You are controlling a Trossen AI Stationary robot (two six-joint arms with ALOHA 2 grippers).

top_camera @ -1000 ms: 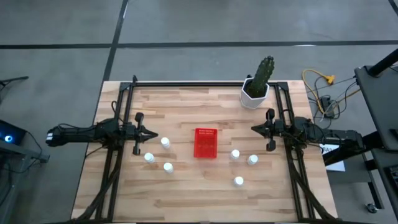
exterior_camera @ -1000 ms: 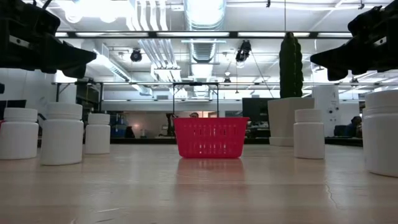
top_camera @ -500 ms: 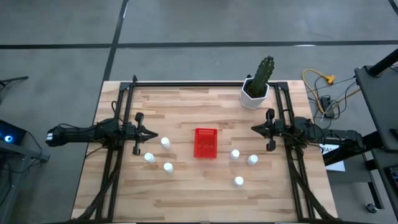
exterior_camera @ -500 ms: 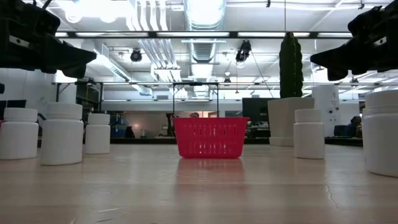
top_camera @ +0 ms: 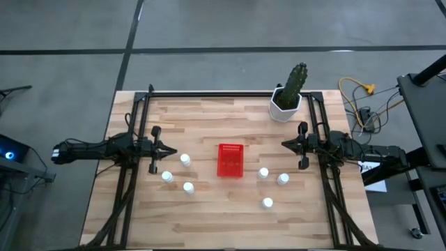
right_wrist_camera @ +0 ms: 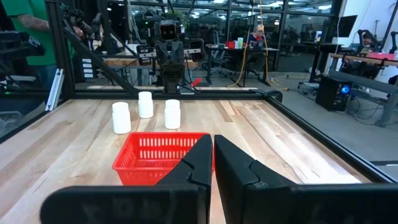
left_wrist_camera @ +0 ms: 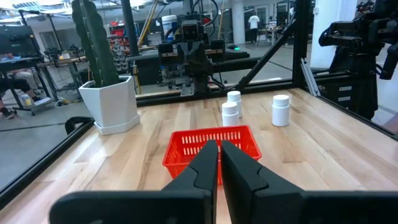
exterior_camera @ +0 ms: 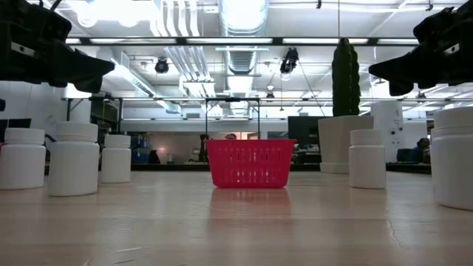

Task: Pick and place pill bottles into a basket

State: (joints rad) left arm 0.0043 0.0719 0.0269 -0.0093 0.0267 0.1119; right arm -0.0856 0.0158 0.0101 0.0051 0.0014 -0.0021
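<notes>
Status: no change over the last second, both arms parked, nothing picked. Left tool [top_camera: 169,154] sits at 9 o'clock of the surface [top_camera: 209,216], fingers closed, empty. Right tool [top_camera: 285,143] at 3 o'clock, also closed, empty. Basket [top_camera: 231,160] at centre, no bottles inside. Pill bottles [top_camera: 185,160] all stand on the wood: three at the basket's 8 o'clock, three at its 4 o'clock. Task looks unstarted; first move needs a tool opened.
</notes>
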